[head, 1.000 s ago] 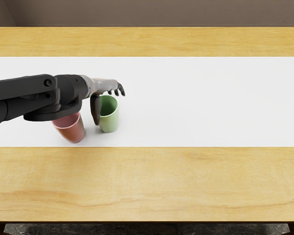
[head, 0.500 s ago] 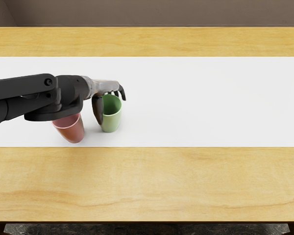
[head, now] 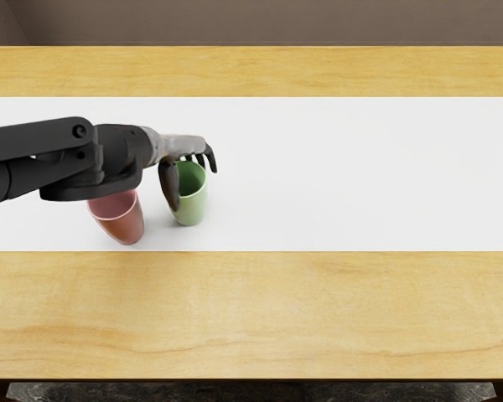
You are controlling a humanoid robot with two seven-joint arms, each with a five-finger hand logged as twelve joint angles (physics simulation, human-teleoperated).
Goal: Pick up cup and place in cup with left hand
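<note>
On the table, the left arm has shifted slightly. The red cup is unmoved, partly under it. The green cup has barely moved, beside the red one. Fingers part-curled, apparently holding it; we judge grasp nearly secured, lift next, nesting undone.

honestly can't pin the room down, maybe some kind of lab setup? just a plain brownish-grey wall, a long yellow wood-grain table with a flat white rectangular strip, and a jointed black robot arm.
</note>
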